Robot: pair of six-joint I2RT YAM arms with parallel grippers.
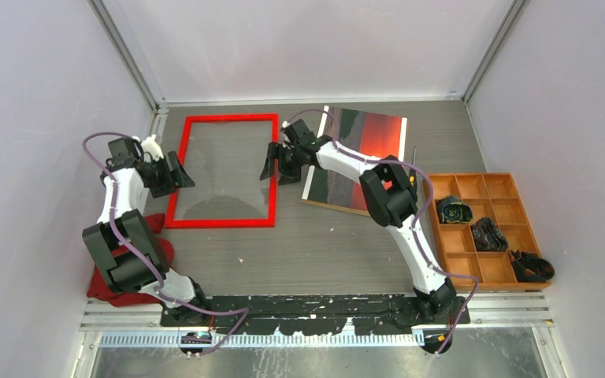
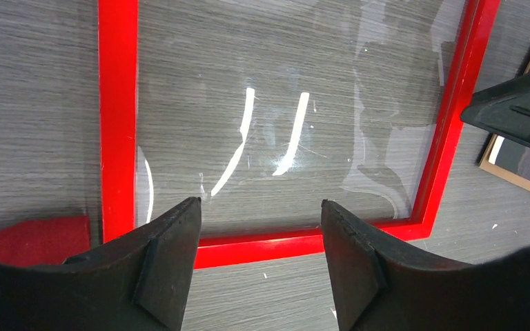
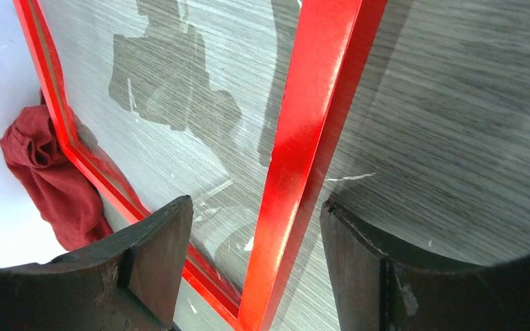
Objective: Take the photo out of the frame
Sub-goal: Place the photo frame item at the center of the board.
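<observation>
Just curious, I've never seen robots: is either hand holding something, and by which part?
Nothing is held. The right hand is open astride a rail of the red frame, not clamping it; the left hand is open and empty.

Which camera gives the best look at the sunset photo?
The top external view: much of the photo shows, lying right of the frame. The left wrist view catches only an edge; the right wrist view, none.
</observation>
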